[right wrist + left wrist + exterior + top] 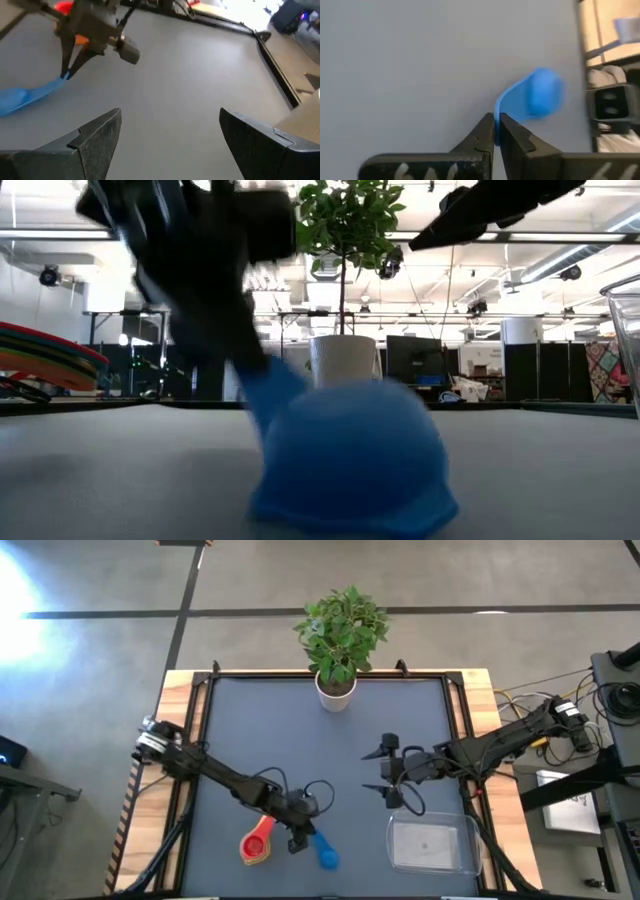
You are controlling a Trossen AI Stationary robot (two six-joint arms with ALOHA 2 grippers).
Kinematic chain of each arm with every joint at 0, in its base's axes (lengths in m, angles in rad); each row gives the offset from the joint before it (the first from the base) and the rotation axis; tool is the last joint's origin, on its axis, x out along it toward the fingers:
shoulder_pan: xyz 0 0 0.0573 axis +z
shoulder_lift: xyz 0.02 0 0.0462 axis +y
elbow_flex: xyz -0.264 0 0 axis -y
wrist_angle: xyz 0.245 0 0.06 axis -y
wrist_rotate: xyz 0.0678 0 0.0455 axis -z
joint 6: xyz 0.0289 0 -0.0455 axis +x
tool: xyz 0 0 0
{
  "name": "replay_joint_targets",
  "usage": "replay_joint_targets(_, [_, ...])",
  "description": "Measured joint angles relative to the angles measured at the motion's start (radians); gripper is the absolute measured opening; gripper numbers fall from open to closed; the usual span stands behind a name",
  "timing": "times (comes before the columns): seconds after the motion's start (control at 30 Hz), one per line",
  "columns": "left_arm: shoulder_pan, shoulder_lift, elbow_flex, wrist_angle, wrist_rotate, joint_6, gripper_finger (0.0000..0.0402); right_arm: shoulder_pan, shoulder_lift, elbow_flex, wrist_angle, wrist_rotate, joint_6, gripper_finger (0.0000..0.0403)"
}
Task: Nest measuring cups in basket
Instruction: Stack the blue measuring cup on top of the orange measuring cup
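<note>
Blue cup blurred, handle pinched

In the low view the left claw is showing only as a dark blur above the blue cup, the basket is being cut off at the edge, and a stack of cups is running out of frame.
</note>
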Motion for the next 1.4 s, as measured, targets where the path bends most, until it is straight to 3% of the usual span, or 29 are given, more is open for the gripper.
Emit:
replay_joint_targets(0.17, [-0.016, -0.156, -0.027, -0.018, -0.091, 0.163, 0.0000, 0.000, 0.019, 0.000, 0.142, -0.122, -0.118, 0.0327])
replay_joint_targets(0.3, [-0.029, -0.310, -0.128, 0.048, -0.158, 0.195, 0.0000, 0.000, 0.068, 0.000, 0.296, -0.190, -0.276, 0.0327])
replay_joint_targets(0.63, [-0.041, -0.570, -0.529, 0.722, -0.203, 0.318, 0.0000, -0.013, 0.286, 0.000, 0.655, -0.177, -0.616, 0.0327])
replay_joint_targets(0.8, [-0.040, -0.595, -0.615, 0.940, -0.205, 0.401, 0.0000, -0.020, 0.410, 0.009, 0.973, -0.181, -0.727, 0.0327])
replay_joint_targets(0.9, [-0.040, -0.595, -0.622, 1.000, -0.194, 0.441, 0.0000, -0.023, 0.485, 0.055, 1.068, -0.206, -0.791, 0.0327])
replay_joint_targets(1.13, [-0.039, -0.553, -0.576, 1.026, -0.153, 0.500, 0.0000, -0.029, 0.631, 0.236, 1.051, -0.234, -0.837, 0.0327])
replay_joint_targets(1.4, [-0.038, -0.492, -0.550, 1.039, -0.127, 0.482, 0.0000, -0.014, 0.692, 0.355, 1.046, -0.320, -0.868, 0.0327])
